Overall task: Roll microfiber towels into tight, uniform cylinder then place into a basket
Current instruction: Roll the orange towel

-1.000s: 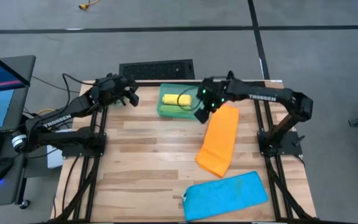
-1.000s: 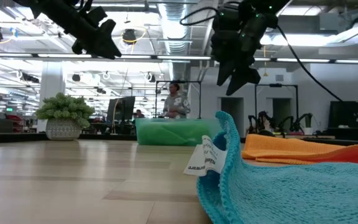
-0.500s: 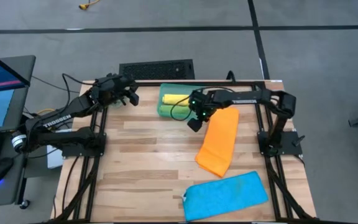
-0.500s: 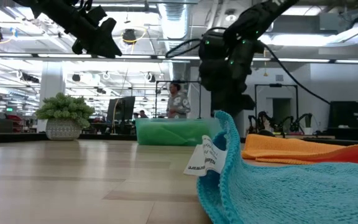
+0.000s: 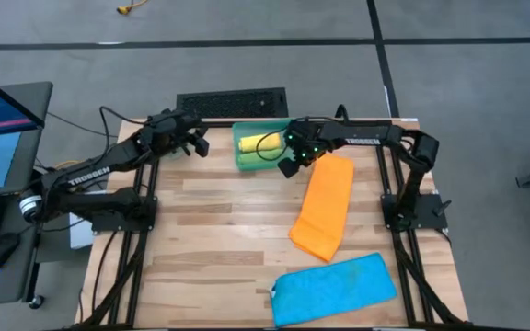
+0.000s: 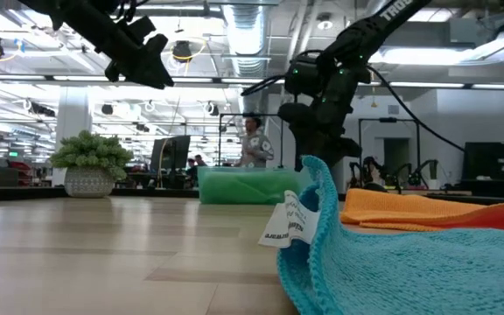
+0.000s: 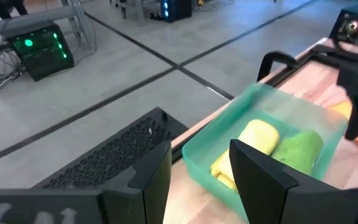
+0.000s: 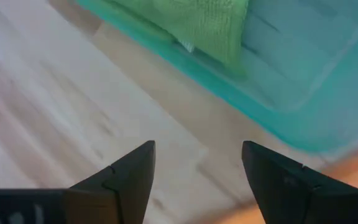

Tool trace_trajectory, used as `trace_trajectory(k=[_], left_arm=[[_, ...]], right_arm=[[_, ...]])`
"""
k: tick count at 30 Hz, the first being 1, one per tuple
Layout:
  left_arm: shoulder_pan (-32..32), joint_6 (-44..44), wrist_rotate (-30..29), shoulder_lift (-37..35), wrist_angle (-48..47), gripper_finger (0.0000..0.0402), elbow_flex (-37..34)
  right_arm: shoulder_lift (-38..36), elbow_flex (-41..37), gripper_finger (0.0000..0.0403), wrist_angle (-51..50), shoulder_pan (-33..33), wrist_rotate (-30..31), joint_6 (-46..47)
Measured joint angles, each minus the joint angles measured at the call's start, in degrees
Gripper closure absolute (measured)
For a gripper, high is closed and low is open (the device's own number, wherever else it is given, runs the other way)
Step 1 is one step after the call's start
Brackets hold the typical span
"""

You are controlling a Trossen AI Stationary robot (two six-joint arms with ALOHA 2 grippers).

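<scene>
The teal basket (image 5: pixel 243 164) stands at the table's far edge with a yellow roll (image 5: pixel 258 143) and a green roll (image 7: pixel 300 149) lying inside it. An orange towel (image 5: pixel 323 207) lies flat and slanting on the wood to its near right. A blue towel (image 5: pixel 334 290) lies flat by the near edge. My right gripper (image 5: pixel 288 166) points steeply down, open, just off the basket's near right corner; its fingers (image 8: pixel 129 171) stand over bare wood beside the basket's wall (image 8: pixel 278 121). My left gripper (image 5: pixel 196 142) hangs open in the air, left of the basket.
A potted green plant ball (image 6: pixel 90 162) stands far off at the left. A black grille (image 5: pixel 231 101) lies beyond the far edge. Bare wood (image 5: pixel 210 239) spreads over the table's middle and left. A person (image 6: pixel 254 144) is in the room behind.
My right gripper has come down almost straight, staying by the basket's near right corner, rolling a little; it has stayed open. The towels have kept their places.
</scene>
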Motion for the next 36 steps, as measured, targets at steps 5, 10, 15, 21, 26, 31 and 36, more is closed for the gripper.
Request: trace_trajectory(k=[5,10,15,21,26,31,36], left_arm=[[-0.1,0.0,0.1,0.5,0.0,0.0244,0.0],[-0.8,-2.8,2.6,0.6,0.1,0.0244,0.0],[-3.4,2.2,11.1,4.8,0.1,0.0244,0.0],[-6.5,6.6,15.3,11.7,3.9,0.0244,0.0],[-9.5,8.3,19.1,16.6,4.5,0.0244,0.0],[-12.6,9.6,22.6,23.7,8.8,0.0244,0.0],[-15.7,8.1,23.0,30.5,13.2,0.0244,0.0]], right_arm=[[-4.9,0.1,0.0138,-6.4,0.9,0.7,-1.5],[-10.5,0.1,0.0138,-12.7,3.1,5.9,-2.0],[-13.2,-0.9,0.0138,-15.5,3.7,7.9,-2.0],[-16.2,-6.3,0.0138,-16.6,3.0,7.2,-0.2],[-19.4,-12.0,0.0138,-14.5,4.4,7.1,4.4],[-22.1,-15.7,0.0138,-11.5,8.1,7.1,7.7],[-22.7,-16.1,0.0138,-10.6,13.2,7.9,10.0]])
